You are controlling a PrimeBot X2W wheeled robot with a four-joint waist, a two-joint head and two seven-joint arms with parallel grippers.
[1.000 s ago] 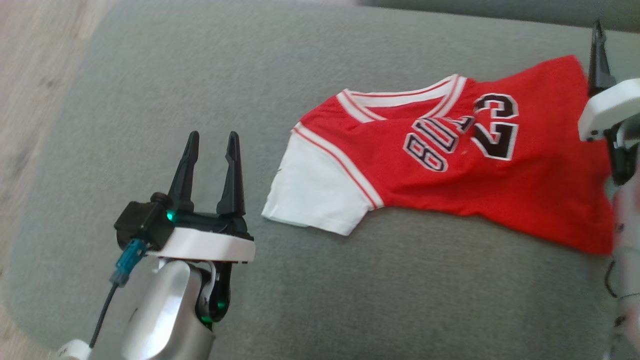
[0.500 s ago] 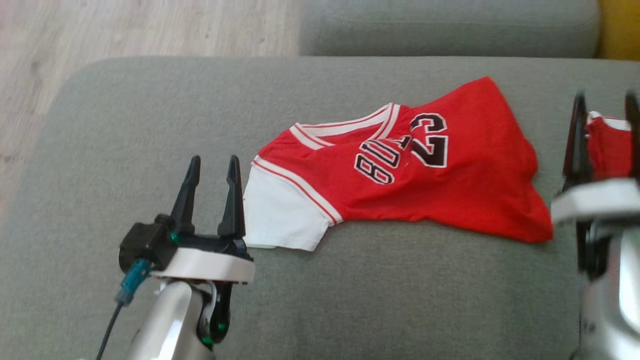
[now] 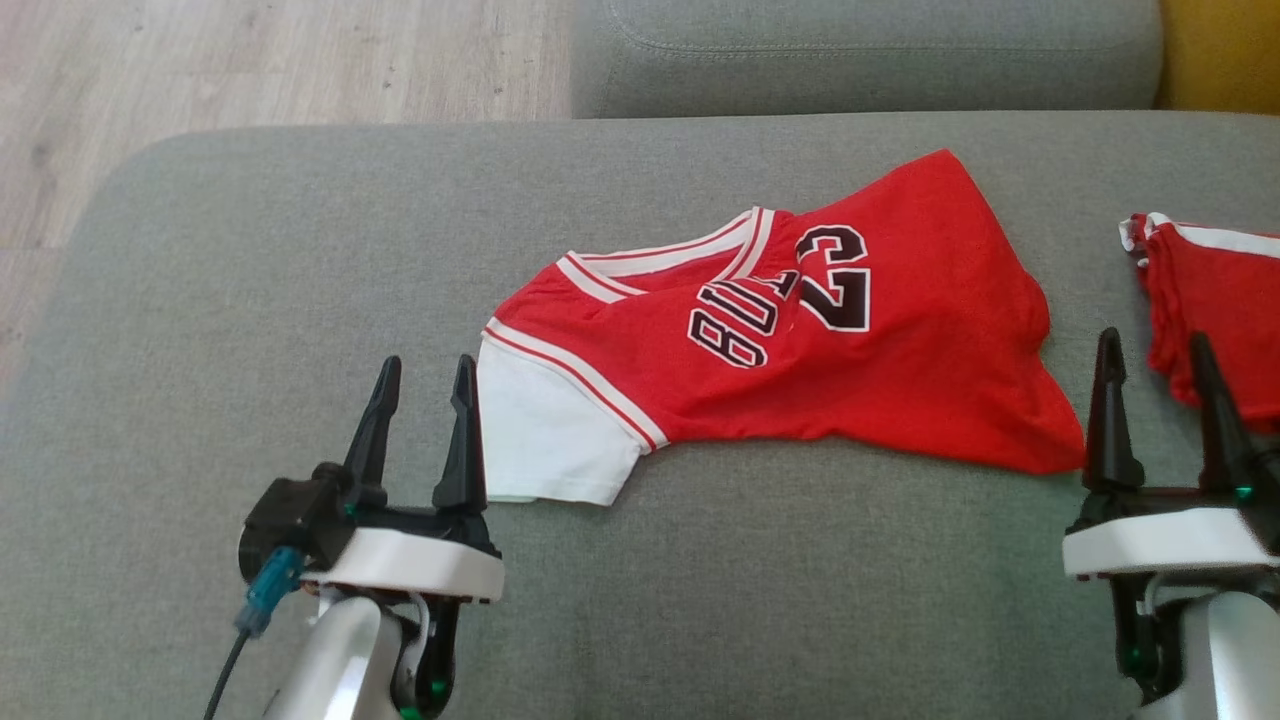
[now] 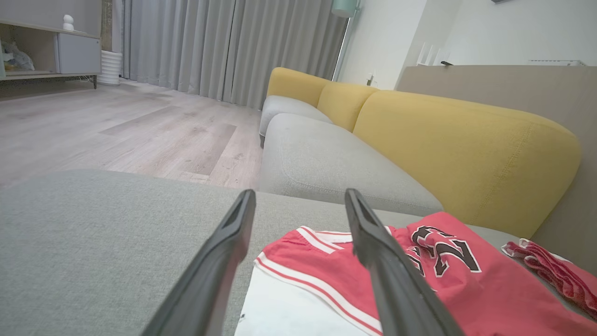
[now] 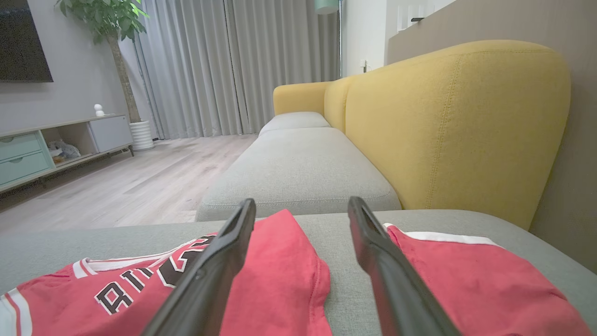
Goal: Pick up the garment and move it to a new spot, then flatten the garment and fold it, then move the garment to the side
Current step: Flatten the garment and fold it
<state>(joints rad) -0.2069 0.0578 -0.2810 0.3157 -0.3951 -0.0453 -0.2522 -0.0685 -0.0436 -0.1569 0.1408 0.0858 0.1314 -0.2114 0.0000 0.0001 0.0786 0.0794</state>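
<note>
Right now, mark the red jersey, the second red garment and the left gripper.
red jersey (image 3: 900,390): head view, red body beneath the number.
second red garment (image 3: 1220,300): head view, red cloth below its white trim.
left gripper (image 3: 428,368): head view, midway between its open fingertips.

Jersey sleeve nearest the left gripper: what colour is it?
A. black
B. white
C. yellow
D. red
B: the sleeve lying just beside the open left gripper is white, joined by a red-and-white striped seam to the red body of the jersey.
</note>
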